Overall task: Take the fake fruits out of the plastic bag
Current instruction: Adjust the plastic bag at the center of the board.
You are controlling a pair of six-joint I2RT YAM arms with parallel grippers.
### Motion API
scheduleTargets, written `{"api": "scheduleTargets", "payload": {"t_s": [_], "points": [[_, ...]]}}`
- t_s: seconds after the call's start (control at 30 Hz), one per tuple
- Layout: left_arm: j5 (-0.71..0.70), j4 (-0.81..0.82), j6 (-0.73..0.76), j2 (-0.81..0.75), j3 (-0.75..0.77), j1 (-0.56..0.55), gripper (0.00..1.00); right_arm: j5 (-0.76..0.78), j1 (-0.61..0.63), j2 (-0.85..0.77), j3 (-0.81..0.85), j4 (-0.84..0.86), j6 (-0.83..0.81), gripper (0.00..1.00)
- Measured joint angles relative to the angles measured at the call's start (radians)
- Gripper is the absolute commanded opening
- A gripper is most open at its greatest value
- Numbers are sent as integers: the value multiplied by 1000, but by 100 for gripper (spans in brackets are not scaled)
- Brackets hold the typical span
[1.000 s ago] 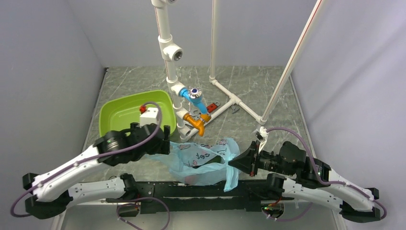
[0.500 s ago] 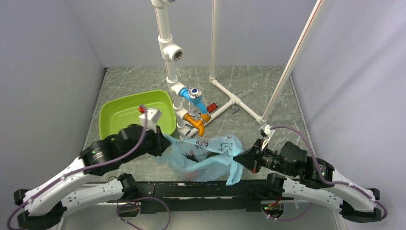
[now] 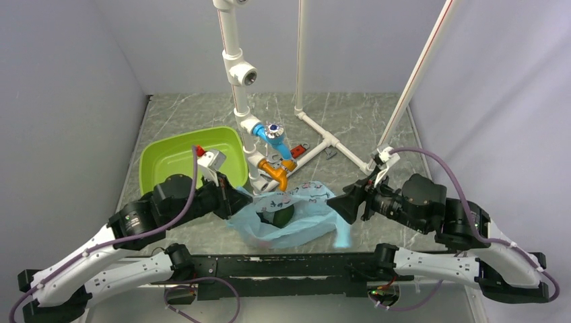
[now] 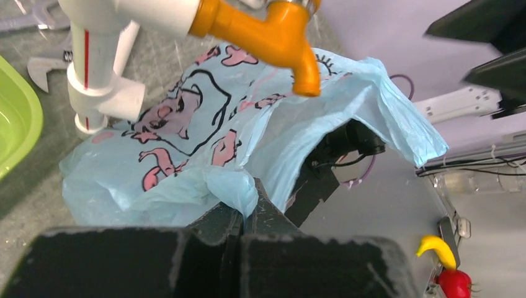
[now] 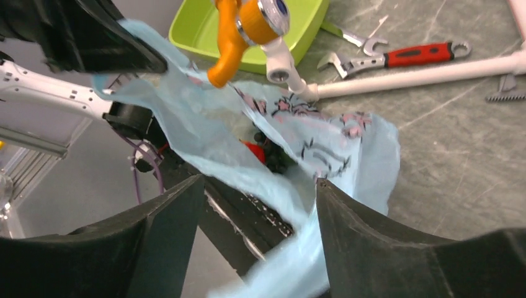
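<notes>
The plastic bag (image 3: 306, 221) lies low in the middle of the frame, under the orange tap (image 3: 276, 175). The left gripper (image 3: 242, 201) is clamped on its left edge. The right gripper (image 3: 334, 200) holds its 2 fingers apart at the right edge. Inside the bag sit a green fruit (image 3: 277, 217) and dark grapes (image 5: 273, 155).

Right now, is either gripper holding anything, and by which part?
The left gripper pinches the bag by a fold at its edge; the right gripper is open, holding nothing.

Pale blue plastic bag (image 3: 306, 219), printed with pink shapes and black outlines; inside show a dark green fruit (image 3: 277, 215) and near-black grapes (image 5: 275, 158). Lime-green tub (image 3: 151, 160), orange tap (image 3: 277, 176), grey veined worktop (image 3: 363, 121).
</notes>
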Motion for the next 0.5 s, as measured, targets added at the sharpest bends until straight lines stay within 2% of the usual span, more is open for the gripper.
{"api": "scheduleTargets", "payload": {"t_s": [0.07, 0.17, 0.27, 0.37, 0.5], "points": [[12, 4, -11, -7, -38, 0, 0, 2, 0, 51, 72, -18, -29, 79], [21, 3, -29, -20, -68, 0, 0, -13, 0, 87, 150, -24, -77, 80], [21, 4, -37, -37, -72, 0, 0, -93, 0, 101, 187, 11, -114, 62], [20, 6, -47, -53, -72, 0, 0, -218, 0, 128, 138, 136, -123, 35], [20, 7, -53, -56, -72, 0, 0, -322, 49, 189, -80, 361, -80, 33]]}}
